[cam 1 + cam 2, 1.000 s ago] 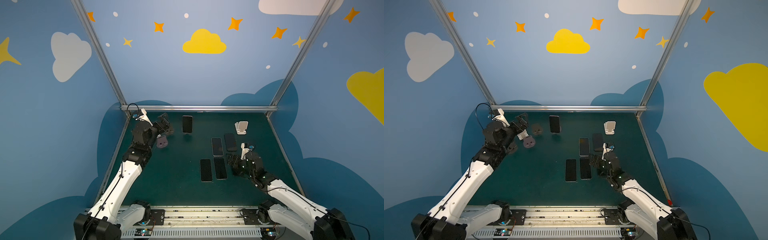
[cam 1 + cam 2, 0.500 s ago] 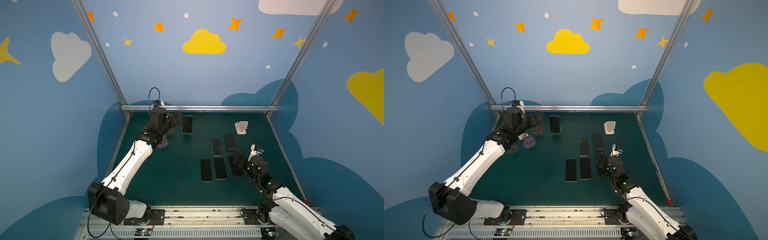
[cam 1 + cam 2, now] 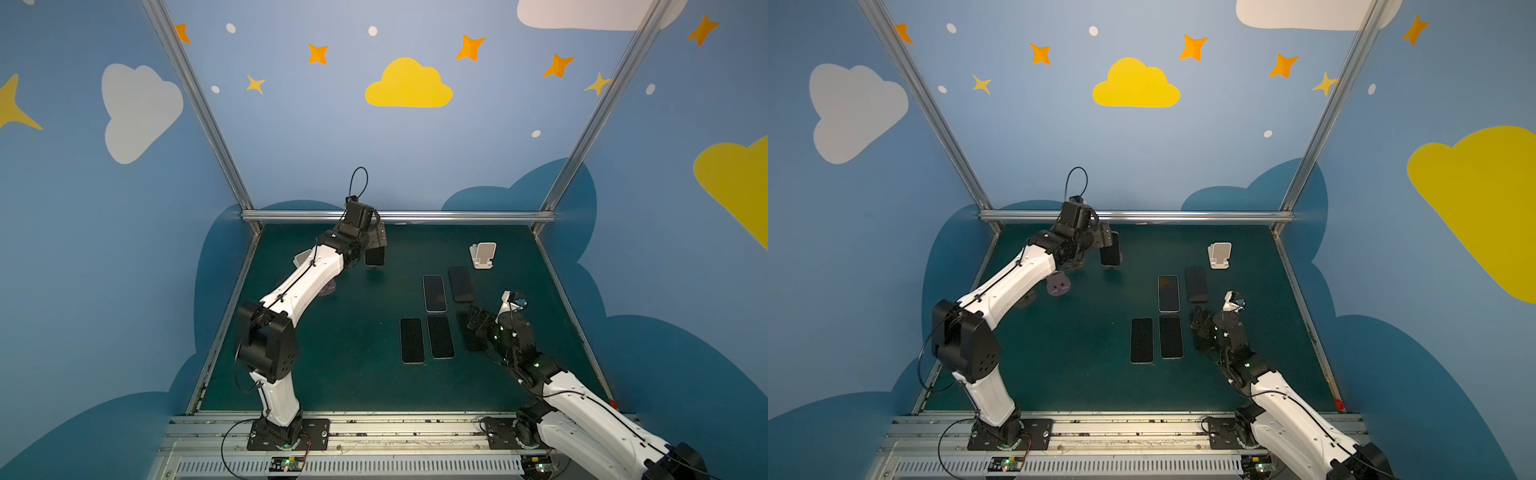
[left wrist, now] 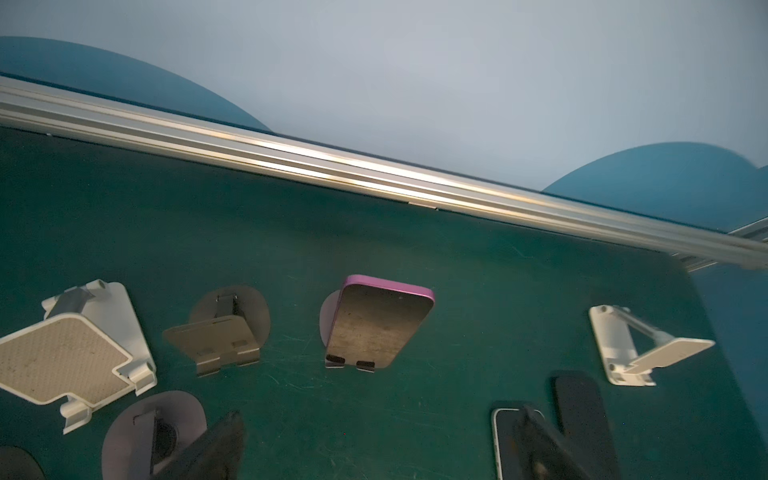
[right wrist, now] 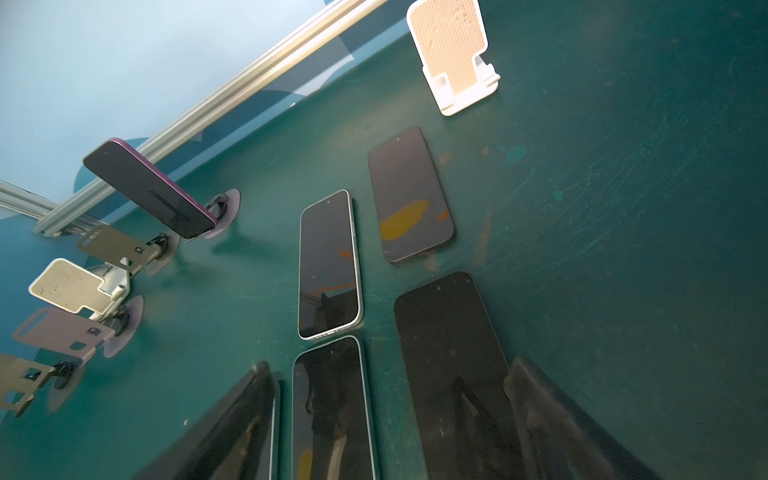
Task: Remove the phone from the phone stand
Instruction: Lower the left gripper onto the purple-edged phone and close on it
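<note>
The phone (image 3: 374,257) on its phone stand (image 4: 328,318) sits at 6 o'clock of the nearer, wide-open left gripper (image 3: 377,240), long axis 12-to-6

The white-shelled left arm (image 3: 303,282) with black joints rises from its base, folds at a high elbow and stretches far forward. Its black two-fingered left gripper (image 3: 376,240) angles downward, jaws spread wide and empty (the wrist view shows its dark fingers (image 4: 208,449) far apart). The matching right arm (image 3: 590,415) reaches low and inward, its black right gripper (image 3: 473,328) parted, holding nothing.
</note>
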Controlling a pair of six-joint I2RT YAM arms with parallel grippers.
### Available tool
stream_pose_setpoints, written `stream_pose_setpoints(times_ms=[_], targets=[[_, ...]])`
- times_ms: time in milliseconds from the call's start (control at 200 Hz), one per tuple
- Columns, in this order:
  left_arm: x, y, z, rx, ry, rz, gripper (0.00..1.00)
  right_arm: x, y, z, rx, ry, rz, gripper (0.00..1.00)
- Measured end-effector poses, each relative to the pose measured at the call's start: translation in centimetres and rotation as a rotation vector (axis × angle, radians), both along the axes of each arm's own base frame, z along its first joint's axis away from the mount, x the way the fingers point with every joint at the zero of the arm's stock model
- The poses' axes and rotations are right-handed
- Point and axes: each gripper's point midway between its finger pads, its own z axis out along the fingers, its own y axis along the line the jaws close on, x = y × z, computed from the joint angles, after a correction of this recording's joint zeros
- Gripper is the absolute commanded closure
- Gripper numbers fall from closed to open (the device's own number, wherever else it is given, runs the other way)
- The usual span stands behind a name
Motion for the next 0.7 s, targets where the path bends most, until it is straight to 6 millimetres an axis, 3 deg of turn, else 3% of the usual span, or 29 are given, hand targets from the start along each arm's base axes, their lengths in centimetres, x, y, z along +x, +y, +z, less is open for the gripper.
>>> stream_pose_setpoints(times_ms=[315,701], targets=[[4.3,-0.8,-6.1,0.188,0.076,0.066,0.00,0.0,0.0,-0.7,-0.008,0.022,-0.003,0.11],[6.3,-1.8,-8.8,0.248,0.072,0.068,0.00,0.2,0.0,-1.5,-0.017,0.059,-0.010,0.11]])
